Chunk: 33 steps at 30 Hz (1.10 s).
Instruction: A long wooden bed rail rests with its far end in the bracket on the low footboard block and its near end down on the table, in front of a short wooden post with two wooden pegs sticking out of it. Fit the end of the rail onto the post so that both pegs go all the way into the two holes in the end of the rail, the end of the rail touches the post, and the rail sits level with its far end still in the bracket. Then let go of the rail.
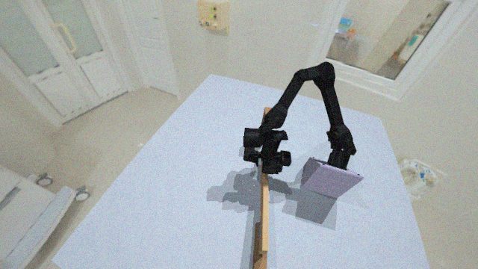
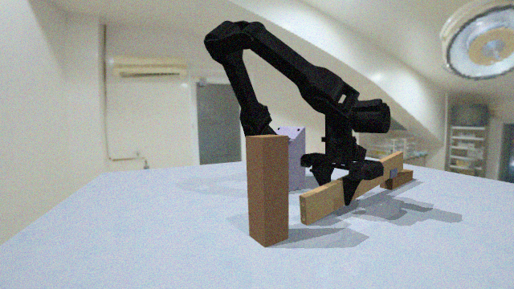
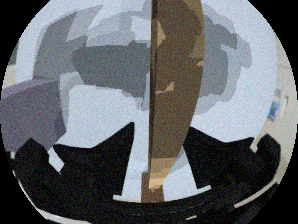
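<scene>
Black gripper [image 1: 267,158] [image 2: 336,193] [image 3: 157,125] straddling wooden rail [image 1: 264,209] [image 2: 321,201] [image 3: 177,75], fingers partway open, wider than wood; rail's near end low, apart from post [image 1: 267,110] [image 2: 268,189] [image 3: 151,194]!

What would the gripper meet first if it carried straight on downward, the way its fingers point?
Most likely the table top: the gripper seems to straddle the bed rail, though finger depth is hard to judge.

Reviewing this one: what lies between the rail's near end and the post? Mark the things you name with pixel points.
In the exterior view, only bare, shadowed tabletop [image 2: 294,230] separates the rail's near end [image 2: 303,210] from the post [image 2: 267,190].
</scene>
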{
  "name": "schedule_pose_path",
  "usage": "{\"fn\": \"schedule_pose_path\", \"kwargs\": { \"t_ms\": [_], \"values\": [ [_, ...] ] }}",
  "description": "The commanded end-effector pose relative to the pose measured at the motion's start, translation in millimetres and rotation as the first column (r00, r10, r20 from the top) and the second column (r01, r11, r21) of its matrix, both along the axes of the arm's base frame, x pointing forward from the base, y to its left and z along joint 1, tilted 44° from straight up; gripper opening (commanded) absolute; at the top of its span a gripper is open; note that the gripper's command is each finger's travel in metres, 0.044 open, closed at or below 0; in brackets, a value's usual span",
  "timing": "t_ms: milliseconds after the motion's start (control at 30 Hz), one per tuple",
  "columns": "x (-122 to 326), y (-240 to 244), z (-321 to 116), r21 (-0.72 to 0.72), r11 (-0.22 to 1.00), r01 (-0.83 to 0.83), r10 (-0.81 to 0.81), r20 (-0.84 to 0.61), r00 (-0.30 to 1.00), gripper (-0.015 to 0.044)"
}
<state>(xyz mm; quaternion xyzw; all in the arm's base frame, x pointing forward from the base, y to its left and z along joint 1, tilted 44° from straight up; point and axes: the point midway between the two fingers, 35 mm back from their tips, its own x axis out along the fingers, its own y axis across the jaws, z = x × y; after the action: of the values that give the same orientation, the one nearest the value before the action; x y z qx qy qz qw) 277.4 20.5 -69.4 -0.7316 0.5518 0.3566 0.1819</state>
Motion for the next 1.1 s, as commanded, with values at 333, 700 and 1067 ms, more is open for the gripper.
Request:
{"fn": "schedule_pose_path", "kwargs": {
  "t_ms": [333, 700, 1067],
  "values": [
    [0.1, -0.9, -0.1, -0.005, 1.000, -0.004, 0.004, -0.001, 1.000, 0.0006],
    [0.1, -0.9, -0.1, -0.005, 1.000, -0.004, 0.004, -0.001, 1.000, 0.0000],
    [-0.8, 2.8, 2.7, -0.005, 1.000, -0.004, 0.004, -0.001, 1.000, 0.0000]
  ]
}}
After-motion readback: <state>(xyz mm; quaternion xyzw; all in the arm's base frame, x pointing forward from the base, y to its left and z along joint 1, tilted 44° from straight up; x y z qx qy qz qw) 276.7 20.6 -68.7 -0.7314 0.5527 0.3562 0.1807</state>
